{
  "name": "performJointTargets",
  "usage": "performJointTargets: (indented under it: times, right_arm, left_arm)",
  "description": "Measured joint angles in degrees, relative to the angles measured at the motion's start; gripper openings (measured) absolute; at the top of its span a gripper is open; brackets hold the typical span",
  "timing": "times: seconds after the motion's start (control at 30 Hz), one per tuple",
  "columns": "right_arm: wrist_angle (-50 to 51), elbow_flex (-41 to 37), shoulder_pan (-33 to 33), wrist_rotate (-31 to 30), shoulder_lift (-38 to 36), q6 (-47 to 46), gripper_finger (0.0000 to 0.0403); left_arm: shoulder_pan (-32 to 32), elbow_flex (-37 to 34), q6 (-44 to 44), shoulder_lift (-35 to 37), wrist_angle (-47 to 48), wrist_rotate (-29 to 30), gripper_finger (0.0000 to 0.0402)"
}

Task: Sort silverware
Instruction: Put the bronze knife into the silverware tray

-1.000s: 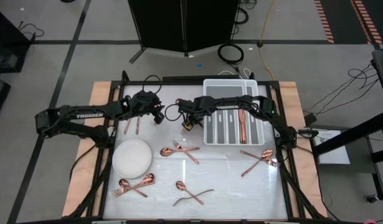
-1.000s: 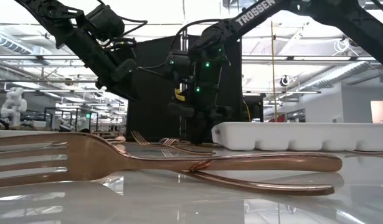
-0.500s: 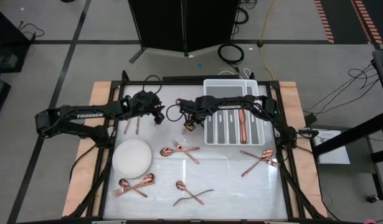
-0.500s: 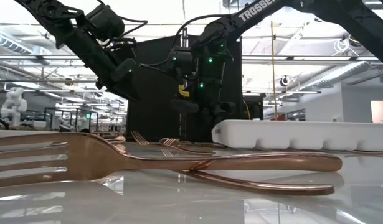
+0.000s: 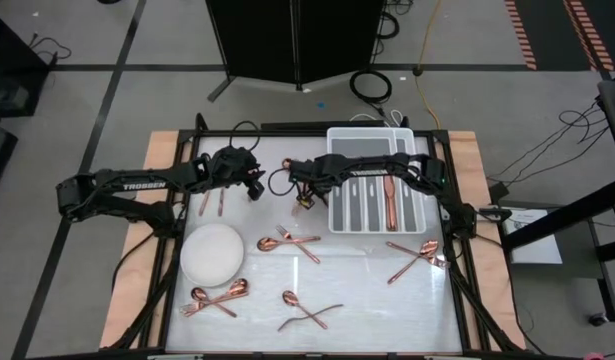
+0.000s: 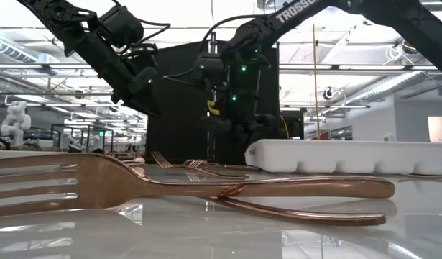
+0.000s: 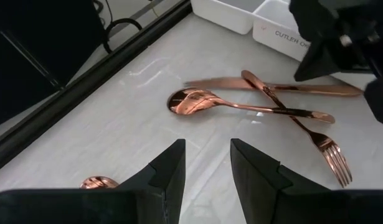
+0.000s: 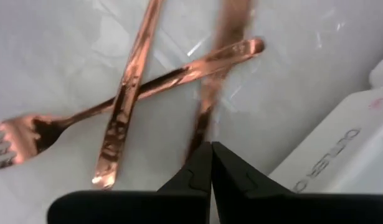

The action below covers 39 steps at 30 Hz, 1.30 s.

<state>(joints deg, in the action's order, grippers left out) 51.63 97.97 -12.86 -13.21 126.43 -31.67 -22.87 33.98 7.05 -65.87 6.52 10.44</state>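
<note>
Take the white cutlery tray [image 5: 375, 190] as your landmark. Your right pincer [image 5: 305, 200] hangs just beside the tray's left wall, above the surface [image 5: 367, 290]. In the right wrist view its two fingers [image 8: 199, 167] are pressed together on the end of a thin copper piece, a knife [image 8: 215, 93] as far as you can tell, which looks blurred. Over it lies the handle of a fork [image 8: 85, 121], and another handle [image 8: 126, 93] crosses the fork beside it.

Your left pincer [image 5: 255, 187] waits farther left of the tray, apart from the right one. In the left wrist view its fingers [image 7: 166, 171] stand apart with nothing between them, over bare surface; beyond them you see a spoon [image 7: 241, 107], a fork [image 7: 303, 127] and a knife [image 7: 278, 87] crossed in front of the tray.

Inside the tray, copper pieces [image 5: 389, 200] lie in one of the long compartments. The other silverware is spread out: two pieces [image 5: 211, 203] far left of the tray, one crossed group [image 5: 290, 242] below its left corner, one group [image 5: 417, 258] below its right side. Two more groups [image 5: 219, 298] [image 5: 307, 310] lie near the front edge. A round white plate [image 5: 212, 252] sits left of the crossed group.
</note>
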Motion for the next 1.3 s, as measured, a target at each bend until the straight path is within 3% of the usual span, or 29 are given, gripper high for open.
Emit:
performJointTargets:
  times: [0.33,0.57,0.8,1.3]
  right_arm:
    - [1.9,0.0,2.1,0.0,0.0,-3.5,0.0]
    - [3.2,0.0,4.3,0.3,0.0,-5.9,0.0]
    - [3.9,-0.7,5.7,-0.2,0.0,-8.5,0.0]
    - [2.0,-3.3,7.1,2.8,-0.2,-9.7,0.0]
  left_arm:
    - [0.0,0.0,0.0,0.0,0.0,-0.1,0.0128]
    - [0.0,0.0,0.1,0.0,0.0,-4.3,0.0128]
    - [0.0,0.0,0.1,0.4,0.2,-4.7,0.0128]
    - [1.5,0.0,0.2,7.5,0.6,-6.4,0.0128]
